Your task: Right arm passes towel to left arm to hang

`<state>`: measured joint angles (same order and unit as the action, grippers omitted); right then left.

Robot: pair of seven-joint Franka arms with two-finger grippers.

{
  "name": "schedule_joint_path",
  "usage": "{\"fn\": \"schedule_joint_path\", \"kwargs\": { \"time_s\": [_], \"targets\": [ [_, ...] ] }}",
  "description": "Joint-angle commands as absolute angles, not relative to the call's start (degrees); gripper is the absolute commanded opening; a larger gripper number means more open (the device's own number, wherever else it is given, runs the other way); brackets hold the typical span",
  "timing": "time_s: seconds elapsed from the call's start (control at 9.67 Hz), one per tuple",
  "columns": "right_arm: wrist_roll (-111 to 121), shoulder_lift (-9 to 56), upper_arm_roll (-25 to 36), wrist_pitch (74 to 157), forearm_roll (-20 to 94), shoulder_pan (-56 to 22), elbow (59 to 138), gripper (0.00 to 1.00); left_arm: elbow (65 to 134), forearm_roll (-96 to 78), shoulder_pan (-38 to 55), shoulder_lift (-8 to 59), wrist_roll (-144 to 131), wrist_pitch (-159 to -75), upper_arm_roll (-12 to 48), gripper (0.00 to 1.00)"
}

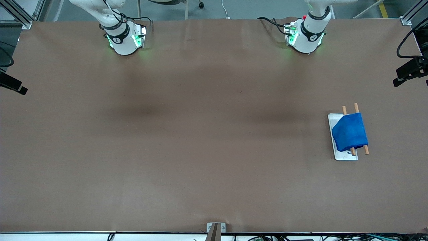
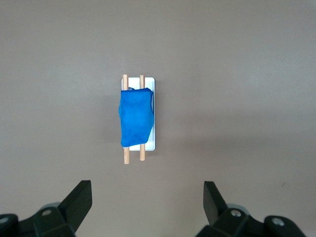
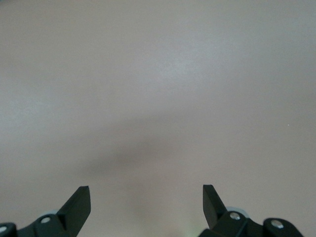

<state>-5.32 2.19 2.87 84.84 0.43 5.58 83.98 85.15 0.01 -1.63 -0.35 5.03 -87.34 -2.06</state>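
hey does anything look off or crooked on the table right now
Only slightly. The blue towel is draped over the rack's two wooden rods toward the left arm's end, but unevenly: one corner is pulled in, so its edge slants. The white base sits flat. Both the left gripper and right gripper are open and empty.

Brown-covered table bearing both arm bases along the edge farthest from the front camera, plus a white-based rack with two wooden rods toward the left arm's end, draped in the towel.
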Motion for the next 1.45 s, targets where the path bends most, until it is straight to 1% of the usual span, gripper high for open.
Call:
{"fn": "schedule_joint_path", "kwargs": {
  "time_s": [0.0,0.1,0.41,0.62,0.93,1.34],
  "targets": [
    [-6.4,1.8,2.4,84.6,0.3,6.2,84.2,1.0,92.9,-0.1,-2.2,-4.7,2.9,-90.2,-0.9,0.99],
    [-6.4,1.8,2.4,84.6,0.4,6.2,84.3,1.0,93.5,-0.1,-2.3,-5.2,2.1,-89.7,-0.9,0.99],
    [-6.3,1.8,2.4,84.6,0.4,6.2,84.2,1.0,92.6,0.1,-2.1,-4.2,2.1,-88.9,-0.3,0.99],
    [-6.2,1.8,2.4,84.6,0.4,6.2,84.2,1.0,90.0,0.0,-2.0,-2.6,2.2,-88.9,0.3,0.99],
    [-6.3,1.8,2.4,84.5,0.4,6.4,84.2,1.0,90.3,0.0,-2.0,-2.7,1.1,-88.2,1.5,0.99],
    [-6.2,1.8,2.4,84.4,0.4,6.3,84.3,1.0,90.3,0.1,-2.0,-2.6,1.8,-87.3,1.6,0.99]
  ]
}}
